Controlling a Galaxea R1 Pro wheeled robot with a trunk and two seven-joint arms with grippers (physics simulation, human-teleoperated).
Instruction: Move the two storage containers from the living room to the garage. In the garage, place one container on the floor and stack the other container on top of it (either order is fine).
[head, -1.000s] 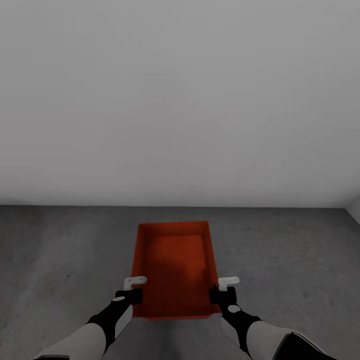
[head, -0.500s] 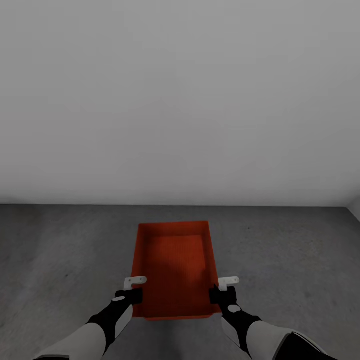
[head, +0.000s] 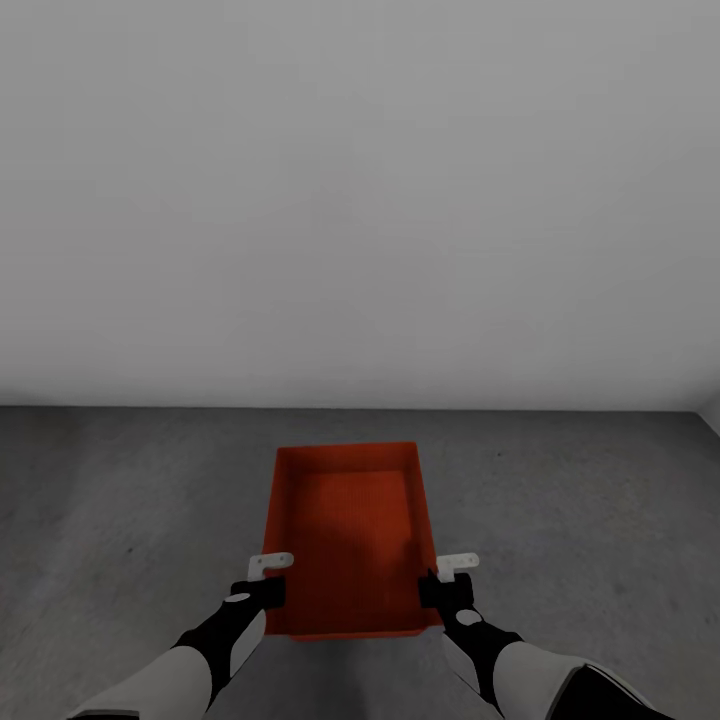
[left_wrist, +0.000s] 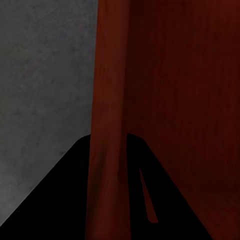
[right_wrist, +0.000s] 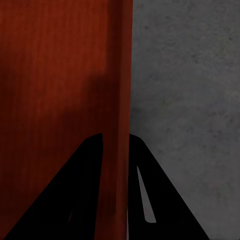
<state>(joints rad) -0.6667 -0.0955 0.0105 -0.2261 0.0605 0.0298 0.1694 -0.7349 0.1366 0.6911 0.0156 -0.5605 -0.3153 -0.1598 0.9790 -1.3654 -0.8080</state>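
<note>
From the head view we see the storage container (head: 350, 540) over the floor (head: 120, 500), long axis pointing away from us, left gripper (head: 262, 592) and right gripper (head: 440, 588) on opposite long walls. In each wrist view we see fingers (left_wrist: 60, 200) (right_wrist: 165, 200) clamped astride a wall.

An orange-red open-top bin (head: 352, 535) was empty and level over the grey concrete floor (head: 120, 520), long axis pointing away, its side walls pinched by the left tool (head: 268, 578) and right tool (head: 446, 576).
</note>
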